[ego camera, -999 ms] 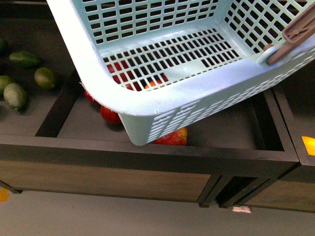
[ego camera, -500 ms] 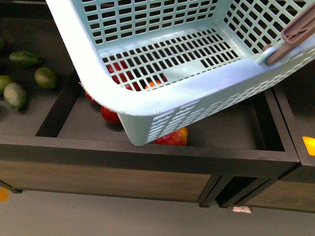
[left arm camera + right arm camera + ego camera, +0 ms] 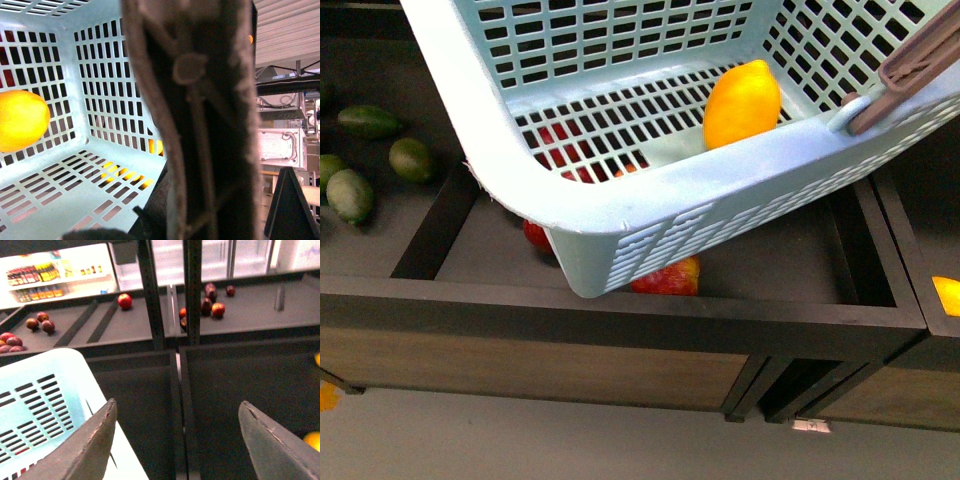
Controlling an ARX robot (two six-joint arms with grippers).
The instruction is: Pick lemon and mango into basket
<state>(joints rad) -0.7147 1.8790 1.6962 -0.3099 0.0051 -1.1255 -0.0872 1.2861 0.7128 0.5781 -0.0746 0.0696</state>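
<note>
While in basket (image 3: 620, 200), lemon (image 3: 743, 103) outside gripper (image 3: 176, 407)

Pretty clearly the produce section of a grocery shop: long dark display bins (image 3: 620, 305) split by dividers, with loose green fruit (image 3: 350, 195) in the left one and red fruit (image 3: 670, 277) in the middle one. Further back there are more dark trays (image 3: 250, 322) with round dark-red fruit (image 3: 124, 300) scattered on them, plus a lit shelf of bottles (image 3: 37, 274) — looks like a drinks aisle. The aqua plastic shopping basket (image 3: 500, 170) fits too.
</note>
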